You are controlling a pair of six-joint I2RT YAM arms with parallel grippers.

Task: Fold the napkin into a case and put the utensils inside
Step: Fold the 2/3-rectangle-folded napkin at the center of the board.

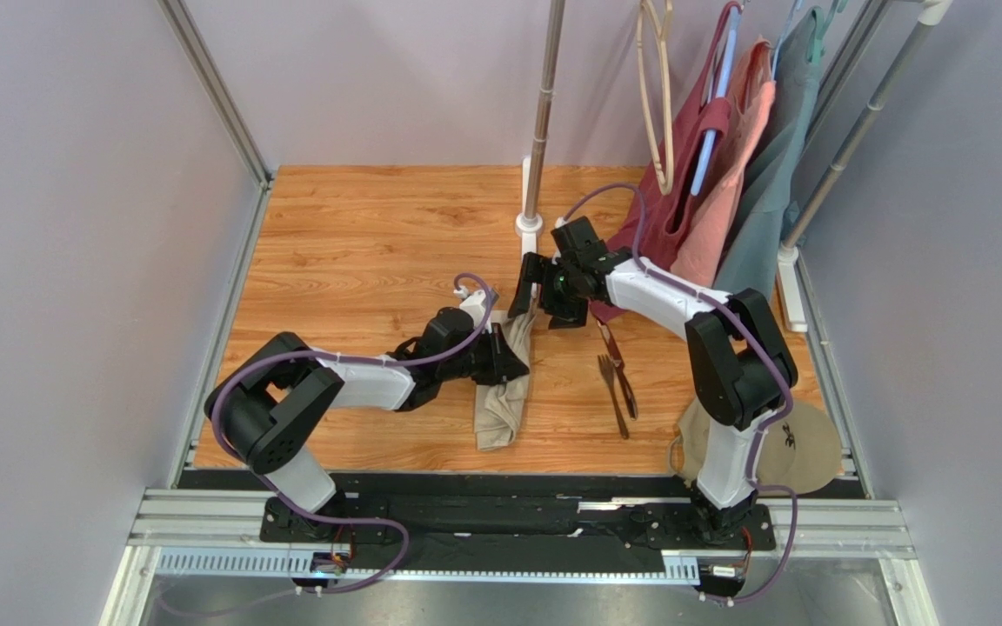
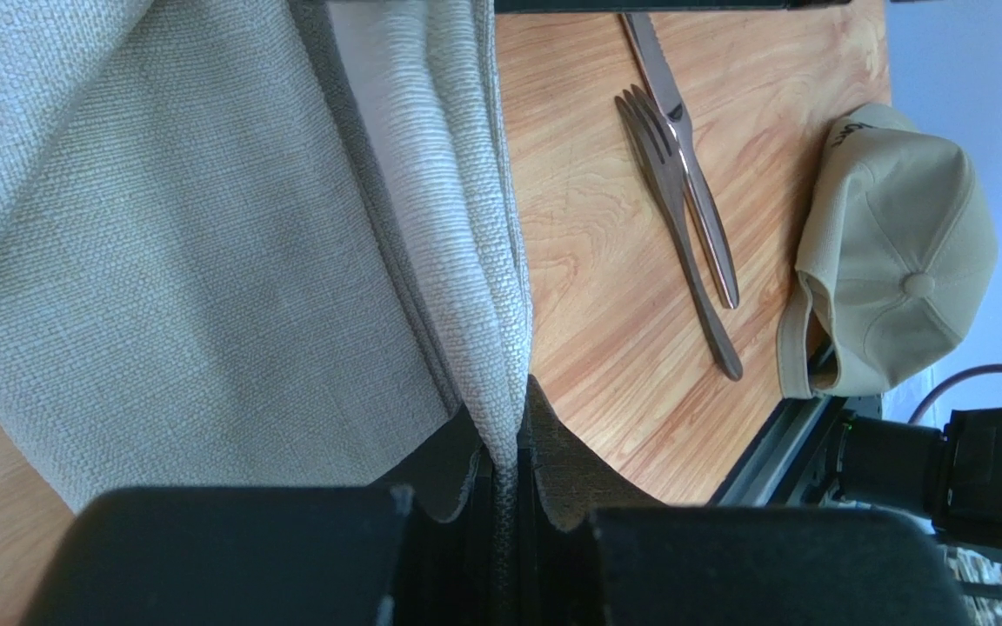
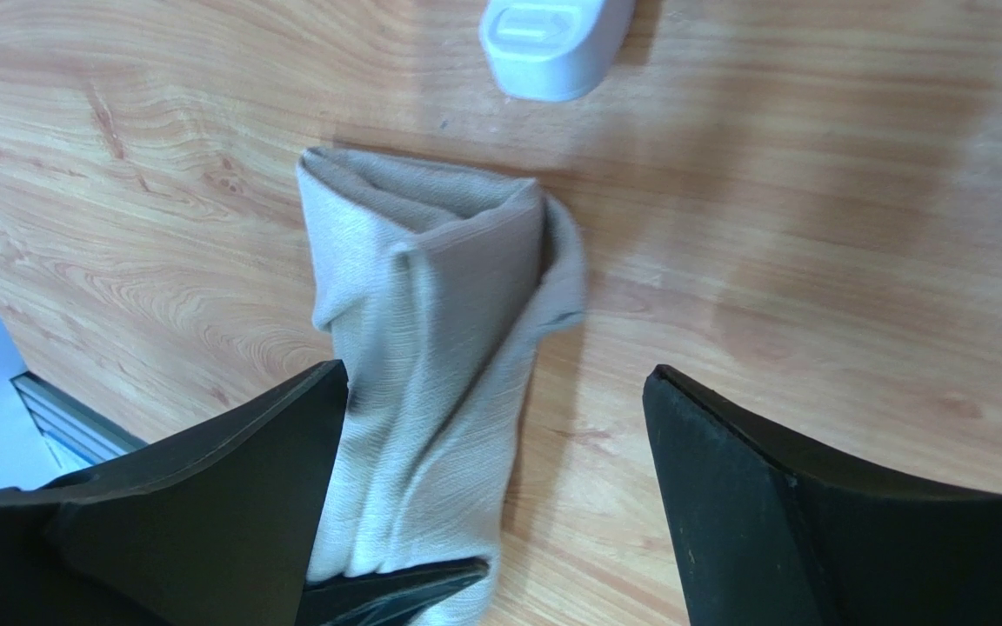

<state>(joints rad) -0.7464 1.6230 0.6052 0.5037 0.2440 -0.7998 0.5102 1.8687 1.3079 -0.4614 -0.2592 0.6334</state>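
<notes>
So, the left arm is stretched low over the surface [image 1: 363,235], elbow cocked back near its base and the forearm running almost flat out to the left tool [image 2: 506,480]. That tool is pinched together on a fold of the napkin [image 2: 206,261], with the cloth's edge squeezed right into the closed gap. The rest of the cloth spreads out ahead of it in a rumpled, rolled-up bundle lying on the wood.

The right arm goes the other way: upper link standing tall, then the forearm reaching forward and inward so the right tool [image 1: 548,290] hangs just past the left one, above the far end of the same bundle. Its fingers [image 3: 206,522] are spread wide apart with nothing in them. From its own camera the napkin runs down between the two fingers, nearer one than the other, and I can't tell whether either touches the cloth. Just beyond that tool is the white foot [image 3: 552,39] of a pole [image 1: 550,78].

Counts: two arms, one napkin, and two utensils [image 1: 616,378] that I can make out, a fork [image 2: 676,222] and a knife [image 2: 692,170]. They lie side by side, close together, to the right of the left tool and apart from the cloth. One tan cap [image 2: 898,248] sits further out past them, near the right arm's base. Three garments [image 1: 715,170] hang behind the right tool: maroon, salmon, grey-teal.
</notes>
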